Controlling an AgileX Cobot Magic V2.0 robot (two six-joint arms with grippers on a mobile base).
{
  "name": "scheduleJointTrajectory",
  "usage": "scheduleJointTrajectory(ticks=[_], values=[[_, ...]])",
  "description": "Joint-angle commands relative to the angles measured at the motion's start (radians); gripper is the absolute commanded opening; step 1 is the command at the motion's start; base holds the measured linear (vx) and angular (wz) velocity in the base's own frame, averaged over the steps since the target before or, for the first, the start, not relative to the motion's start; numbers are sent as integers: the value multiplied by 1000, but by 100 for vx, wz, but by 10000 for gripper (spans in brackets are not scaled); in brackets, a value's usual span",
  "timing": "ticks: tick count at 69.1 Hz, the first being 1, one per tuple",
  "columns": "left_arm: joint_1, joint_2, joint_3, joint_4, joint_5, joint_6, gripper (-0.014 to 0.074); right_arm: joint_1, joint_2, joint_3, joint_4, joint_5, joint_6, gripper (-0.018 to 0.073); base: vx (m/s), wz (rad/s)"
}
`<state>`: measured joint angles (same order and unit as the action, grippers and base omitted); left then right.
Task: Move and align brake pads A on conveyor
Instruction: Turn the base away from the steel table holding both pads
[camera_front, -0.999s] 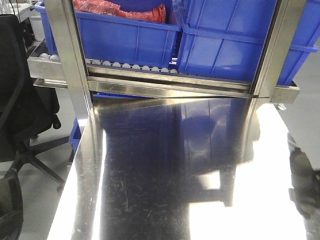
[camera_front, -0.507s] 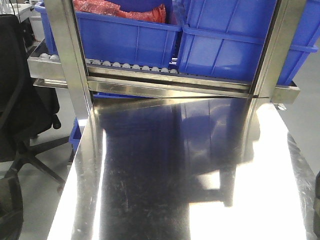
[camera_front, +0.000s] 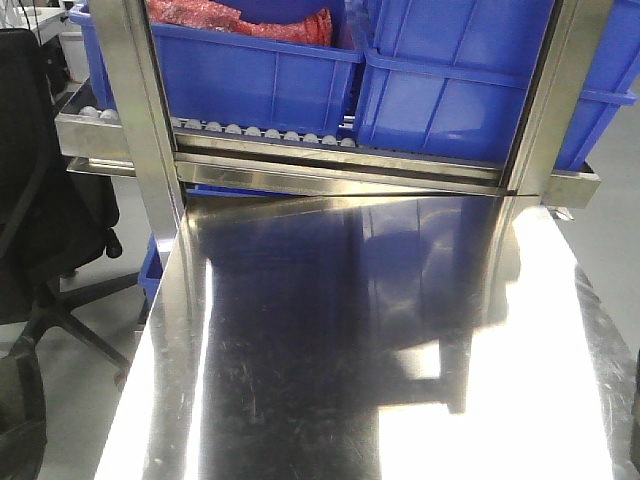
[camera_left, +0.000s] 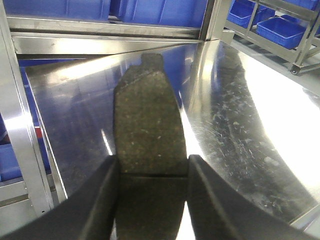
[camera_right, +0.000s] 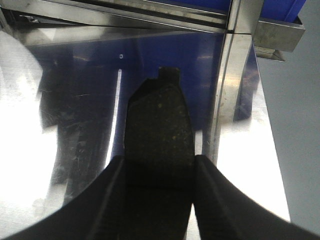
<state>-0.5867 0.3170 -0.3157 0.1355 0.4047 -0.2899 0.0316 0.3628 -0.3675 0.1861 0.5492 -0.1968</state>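
The shiny steel tabletop (camera_front: 300, 380) lies bare below and ahead of both sets of fingers, and the rack of blue bins (camera_front: 270, 75) stands beyond its far end. The one change is at the right edge of the front view. A dark shape, apparently the right arm with its load, showed there a second ago, was nearly gone half a second later, and is now all but out of frame. That suggests the arm is pulling away from this surface. The conveyor is in none of the views, so I judge this to be a carrying stage, with placing and aligning not yet begun. Both wrist views show a load held above the steel. The first brake pad (camera_left: 150, 125) sticks out forward past the left fingers (camera_left: 97, 200), which pinch its near end from both sides. Its grey-brown face is up, with the thin groove (camera_left: 152, 175) level with the fingertips. The second brake pad (camera_right: 159, 125) is pinched the same way between the right fingers (camera_right: 102, 200) and is darker in shadow. Its far end has a small tab (camera_right: 169, 72) pointing away from the fingers.
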Motion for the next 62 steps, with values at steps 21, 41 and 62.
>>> scheduleJointTrajectory(ticks=[21,41,62], values=[[-5,6,-30,5,-90,-1,129,-3,4,-30,7,-90,-7,-1,0,0],[-5,6,-30,5,-90,-1,129,-3,4,-30,7,-85,-7,-1,2,8],[-5,6,-30,5,-90,-1,129,-3,4,-30,7,-85,-7,-1,1,24]])
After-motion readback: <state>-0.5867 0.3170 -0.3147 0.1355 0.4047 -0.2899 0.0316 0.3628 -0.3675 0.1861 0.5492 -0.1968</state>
